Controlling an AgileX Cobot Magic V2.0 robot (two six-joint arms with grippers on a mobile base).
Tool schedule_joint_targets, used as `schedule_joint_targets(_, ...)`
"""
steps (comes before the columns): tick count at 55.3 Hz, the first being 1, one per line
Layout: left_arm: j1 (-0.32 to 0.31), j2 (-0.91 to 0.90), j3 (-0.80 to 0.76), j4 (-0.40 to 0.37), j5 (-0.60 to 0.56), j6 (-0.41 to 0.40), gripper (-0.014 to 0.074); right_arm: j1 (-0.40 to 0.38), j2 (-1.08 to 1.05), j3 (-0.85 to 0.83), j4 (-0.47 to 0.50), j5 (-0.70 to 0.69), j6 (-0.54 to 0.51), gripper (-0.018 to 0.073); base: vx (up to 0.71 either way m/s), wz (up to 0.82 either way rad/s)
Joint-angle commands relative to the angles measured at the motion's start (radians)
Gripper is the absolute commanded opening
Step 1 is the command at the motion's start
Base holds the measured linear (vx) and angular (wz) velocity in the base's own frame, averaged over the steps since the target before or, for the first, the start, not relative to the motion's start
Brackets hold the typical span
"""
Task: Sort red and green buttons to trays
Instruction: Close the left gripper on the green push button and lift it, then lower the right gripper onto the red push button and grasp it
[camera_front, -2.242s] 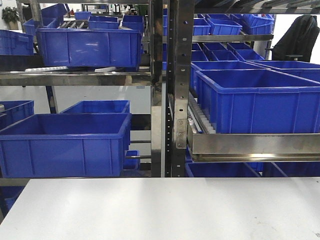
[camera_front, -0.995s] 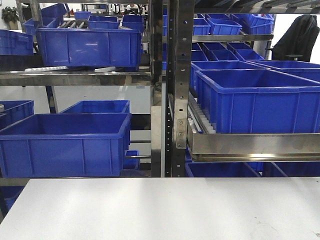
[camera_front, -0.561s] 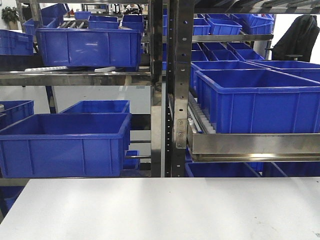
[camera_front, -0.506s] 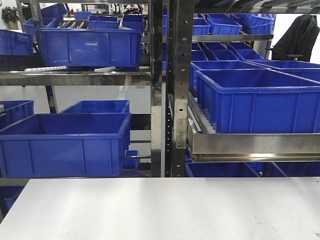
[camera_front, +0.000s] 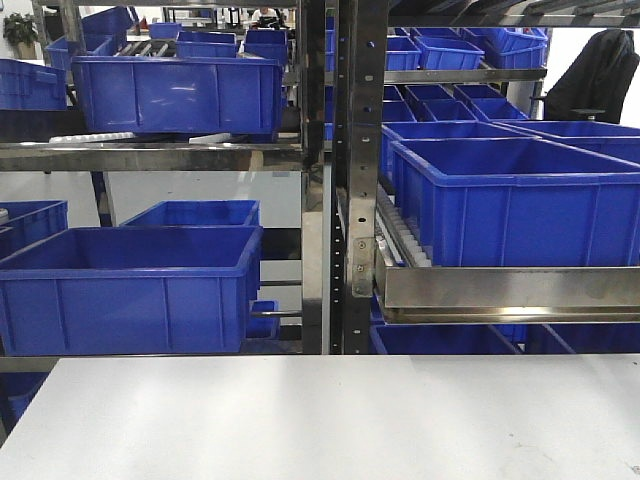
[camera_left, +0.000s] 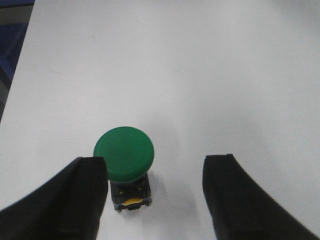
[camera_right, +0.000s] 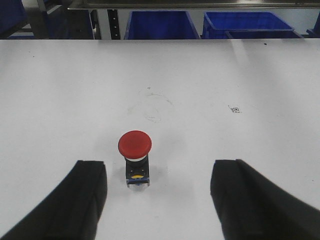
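Left fingers (camera_left: 75, 200) spread apart, gripping nothing. Green button (camera_left: 124, 152) upright on white surface (camera_left: 175, 60), between them, just beside one finger. Right fingers (camera_right: 80, 200) also apart, gripping nothing; red button (camera_right: 135, 144) upright on the surface, between them, touching neither.

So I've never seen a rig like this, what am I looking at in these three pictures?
This is a two-armed robot at a white table. The wide picture looks forward over the table to shelves of blue crates; no arms show. The other two come from cameras on the wrists, looking past dark gripper fingers. The left gripper is open with a green button standing between its fingers; the right gripper, also open, flanks a red button. Nothing is held, and no trays show.
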Motion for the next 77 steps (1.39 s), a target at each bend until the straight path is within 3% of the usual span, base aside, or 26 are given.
schedule_joint_targets(1,0.000,0.020,-0.028,-0.087,-0.132,0.062,0.0542,-0.001,0.009,-0.038,-0.006,-0.077,0.001,0.0515,0.00,0.00)
schedule_joint_targets(7,0.000,0.048,-0.028,-0.112,-0.217,0.112,0.0542,-0.001,0.009,-0.038,-0.006,-0.075,0.001,0.0515,0.00,0.00)
schedule_joint_targets(40,0.000,0.332,-0.039,-0.113,-0.469,0.110,0.0542,-0.001,0.009,-0.038,-0.006,-0.069,0.001,0.0515,0.00,0.00)
schedule_joint_targets(65,0.000,0.442,-0.164,-0.112,-0.400,0.090,0.0542,-0.001,0.009,-0.038,-0.006,-0.016,0.001,0.0515,0.00,0.00)
schedule_joint_targets(77,0.000,0.442,-0.164,-0.112,-0.273,0.084,0.0542,-0.001,0.009,-0.038,-0.006,-0.016,0.001,0.0515,0.00,0.00)
